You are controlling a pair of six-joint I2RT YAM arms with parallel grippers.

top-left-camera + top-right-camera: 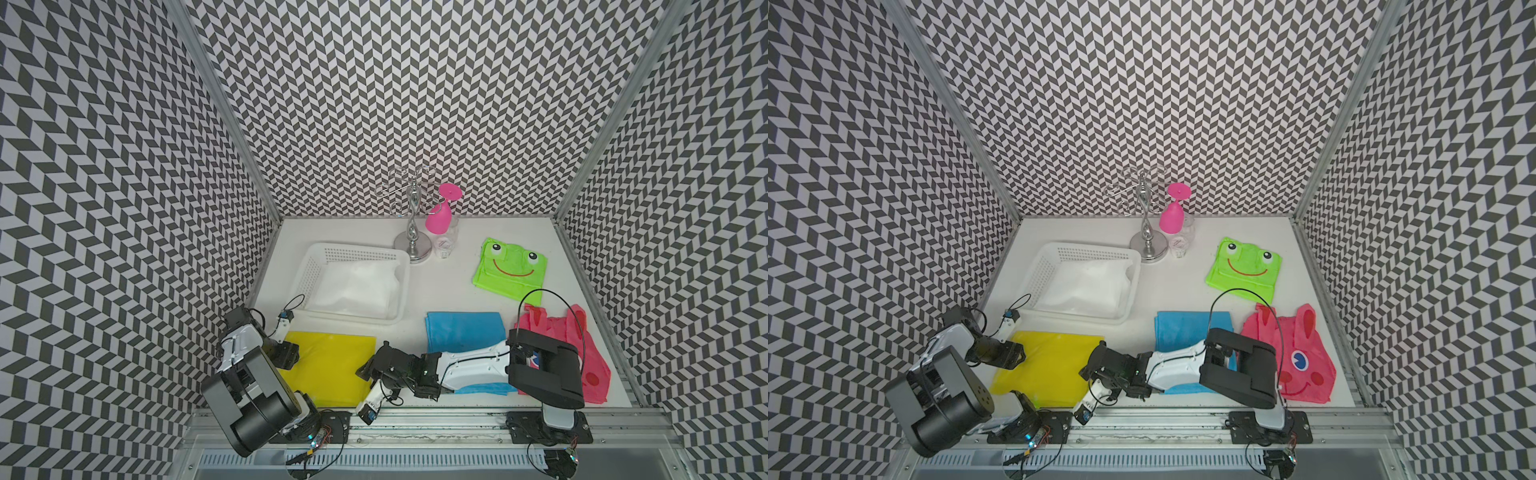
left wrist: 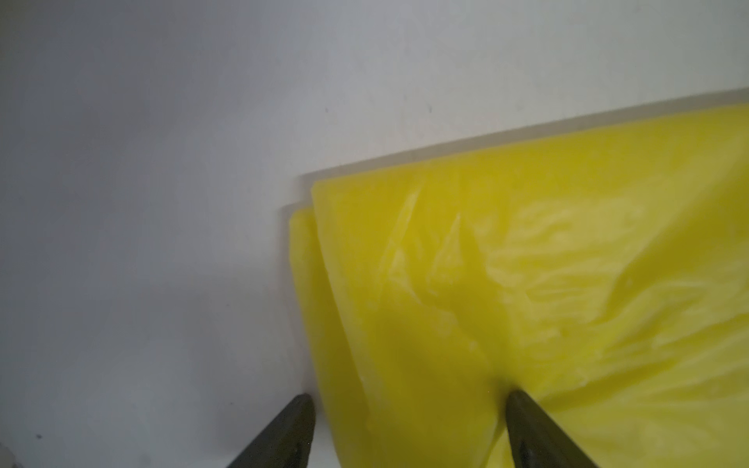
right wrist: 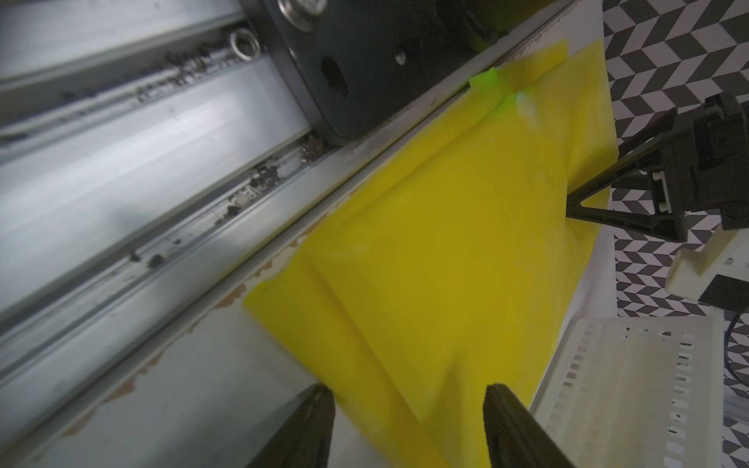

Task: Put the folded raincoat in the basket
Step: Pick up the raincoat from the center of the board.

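The folded raincoat (image 1: 332, 365) (image 1: 1050, 365) is yellow and lies flat at the front left of the table. My left gripper (image 1: 291, 353) (image 2: 409, 399) is open at its left edge: one finger rests on the table beside the edge and the other presses on the yellow sheet (image 2: 527, 283). My right gripper (image 1: 365, 370) (image 3: 409, 391) is open at the right edge, with a fold of the yellow sheet (image 3: 446, 263) between its fingers. The white perforated basket (image 1: 309, 274) (image 1: 1042, 274) (image 3: 628, 385) stands just behind the raincoat, with a white folded sheet (image 1: 357, 286) inside.
A blue raincoat (image 1: 461, 332) lies under my right arm. A pink one (image 1: 596, 374) is at the front right and a green frog one (image 1: 511, 270) behind it. A silver stand (image 1: 412, 232), a pink glass (image 1: 438, 218) and a clear glass (image 1: 445, 245) stand at the back. An aluminium rail (image 1: 436, 419) borders the front.
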